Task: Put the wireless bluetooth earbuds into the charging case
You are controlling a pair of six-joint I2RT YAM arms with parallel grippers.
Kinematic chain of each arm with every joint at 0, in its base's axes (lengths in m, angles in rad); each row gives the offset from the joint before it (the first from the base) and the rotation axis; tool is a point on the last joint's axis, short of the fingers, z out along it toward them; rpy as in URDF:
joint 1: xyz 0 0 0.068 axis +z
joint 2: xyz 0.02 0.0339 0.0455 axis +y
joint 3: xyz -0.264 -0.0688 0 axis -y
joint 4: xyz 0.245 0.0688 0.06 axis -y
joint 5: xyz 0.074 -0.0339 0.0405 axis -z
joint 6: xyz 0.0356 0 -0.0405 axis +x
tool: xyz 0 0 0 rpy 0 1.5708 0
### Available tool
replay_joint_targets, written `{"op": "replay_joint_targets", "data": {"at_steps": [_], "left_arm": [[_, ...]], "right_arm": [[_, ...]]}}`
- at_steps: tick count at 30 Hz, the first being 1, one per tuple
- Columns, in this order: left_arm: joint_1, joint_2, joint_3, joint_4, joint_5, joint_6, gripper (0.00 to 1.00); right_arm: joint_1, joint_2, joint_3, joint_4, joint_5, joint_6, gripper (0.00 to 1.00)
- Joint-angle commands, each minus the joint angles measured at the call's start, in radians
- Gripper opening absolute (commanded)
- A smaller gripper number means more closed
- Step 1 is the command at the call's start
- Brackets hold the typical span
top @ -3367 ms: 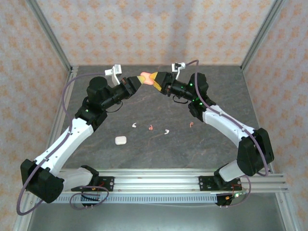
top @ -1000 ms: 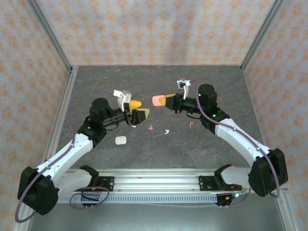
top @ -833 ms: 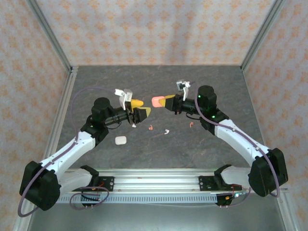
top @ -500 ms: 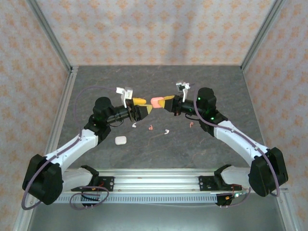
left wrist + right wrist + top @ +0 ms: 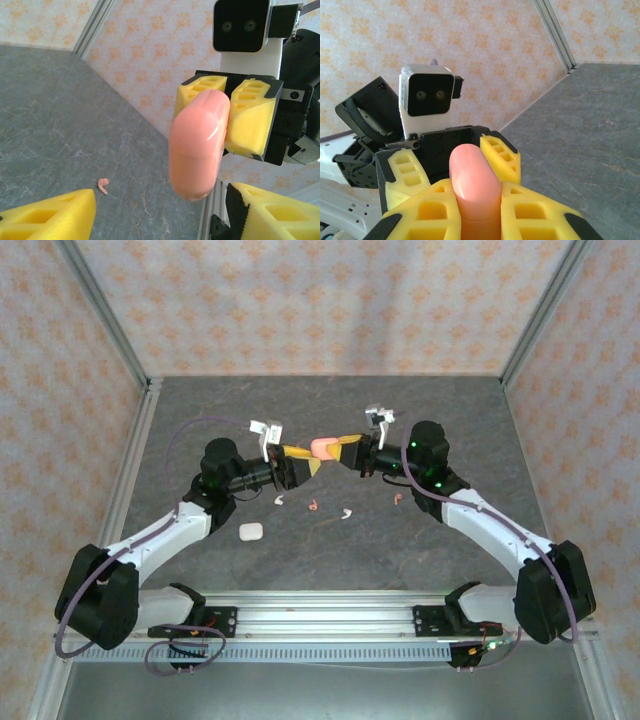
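Farthest left on the desk (image 5: 450, 405), the white case (image 5: 250, 531) lies alone beside my left forearm. Just right of it and a little farther back, a white bud (image 5: 280, 500) lies under my left wrist. My left jaws hang above the desk, open wide, with one yellow finger (image 5: 47, 215) on each side of the free end of the pink case (image 5: 323, 447). On one side I see a clear gap; on the other I cannot tell whether finger and case touch. That case (image 5: 197, 145) is in the air between my two arms, off the desk, its length running from one arm toward the other. Below it on the desk lie a pink bud (image 5: 313, 505) and, just to its right, a second white bud (image 5: 346, 512), near each other but apart. Farther right, a second pink bud (image 5: 398, 499) lies by itself under my right arm. My right jaws are clamped on the other end of the pink case (image 5: 474, 185), a yellow pad (image 5: 540, 220) pressed to each flank. All four buds lie loose on the desk.
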Motion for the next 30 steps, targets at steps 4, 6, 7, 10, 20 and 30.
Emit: {"op": "replay_joint_targets", "data": {"at_steps": [4,6,7,10,20,30], "left_arm": [[-0.003,0.004,0.039,0.111,0.037,-0.06,0.66],[-0.004,0.01,0.046,0.112,0.036,-0.067,0.65],[-0.005,0.013,0.049,0.111,0.035,-0.068,0.64],[-0.01,0.019,0.055,0.125,0.032,-0.078,0.64],[-0.041,0.045,0.088,0.114,0.043,-0.081,0.51],[-0.046,-0.01,0.105,-0.018,0.034,0.0,0.12]], "right_arm": [[0.007,0.006,-0.032,0.194,-0.016,0.076,0.1],[0.009,0.011,-0.039,0.217,-0.009,0.088,0.1],[0.01,0.013,-0.042,0.223,-0.008,0.091,0.1],[0.015,0.019,-0.045,0.231,-0.008,0.097,0.1],[0.027,0.024,-0.049,0.239,-0.006,0.102,0.1],[0.026,0.016,-0.061,0.247,0.019,0.102,0.1]]}}
